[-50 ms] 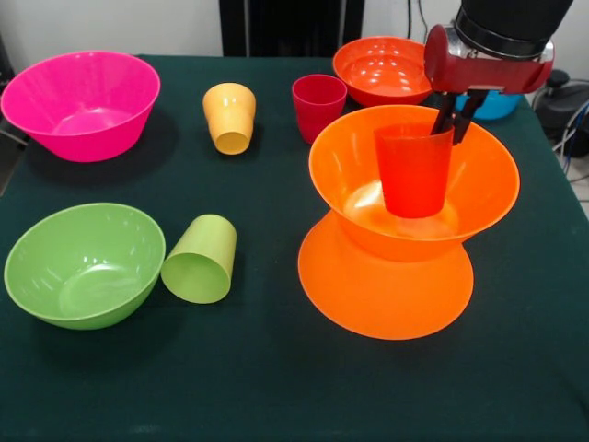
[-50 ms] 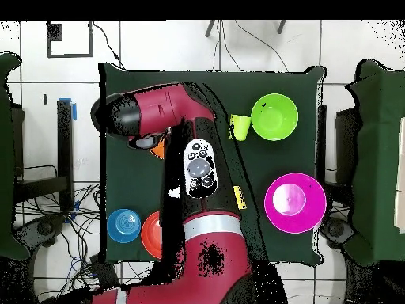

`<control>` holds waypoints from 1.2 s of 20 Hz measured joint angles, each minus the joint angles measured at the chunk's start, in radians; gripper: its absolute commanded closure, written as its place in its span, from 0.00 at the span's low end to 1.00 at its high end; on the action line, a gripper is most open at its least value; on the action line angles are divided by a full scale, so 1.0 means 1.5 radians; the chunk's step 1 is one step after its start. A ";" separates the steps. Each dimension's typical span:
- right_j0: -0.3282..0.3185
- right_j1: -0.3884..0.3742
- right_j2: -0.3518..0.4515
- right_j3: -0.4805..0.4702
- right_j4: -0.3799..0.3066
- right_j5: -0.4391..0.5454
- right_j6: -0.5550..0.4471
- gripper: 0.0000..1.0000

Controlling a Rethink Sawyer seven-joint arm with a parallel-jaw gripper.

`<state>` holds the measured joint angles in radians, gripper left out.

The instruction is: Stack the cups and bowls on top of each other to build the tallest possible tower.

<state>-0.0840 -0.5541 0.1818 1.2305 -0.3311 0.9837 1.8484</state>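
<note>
The tower stands right of centre: one large orange bowl [image 1: 368, 295] upside down, a second orange bowl [image 1: 350, 166] upright on it. A red-orange cup [image 1: 414, 175] stands upright inside the upper bowl. My gripper [image 1: 453, 127] comes down from the top right, shut on the cup's far right rim. The pink bowl [image 1: 81, 103] sits at the far left, the lime green bowl [image 1: 83, 265] at the near left. A lime green cup [image 1: 201, 260] lies on its side beside it. In the overhead view the arm [image 2: 198, 166] hides the tower.
A yellow-orange cup [image 1: 229, 117] lies on its side and a magenta-red cup [image 1: 318, 106] stands at the back middle. A round red-orange bowl [image 1: 382, 69] and a blue bowl [image 1: 497, 106] sit behind the tower. Overhead, the pink bowl [image 2: 294, 203] and lime bowl [image 2: 274, 116] lie right of the arm.
</note>
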 measured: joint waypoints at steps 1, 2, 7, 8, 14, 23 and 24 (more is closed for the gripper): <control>0.000 0.000 0.000 0.000 0.000 -0.002 0.000 1.00; 0.000 0.000 0.000 0.002 0.000 -0.005 0.000 1.00; 0.000 0.001 0.000 0.002 0.000 -0.006 0.000 1.00; 0.000 0.001 0.000 0.002 0.000 -0.006 0.000 1.00; 0.000 0.001 0.000 0.002 0.000 -0.006 0.000 1.00; 0.000 0.001 0.000 0.008 0.000 -0.006 0.000 1.00; 0.000 0.001 0.000 0.009 0.000 -0.006 0.000 1.00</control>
<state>-0.0840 -0.5533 0.1818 1.2439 -0.3305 0.9748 1.8484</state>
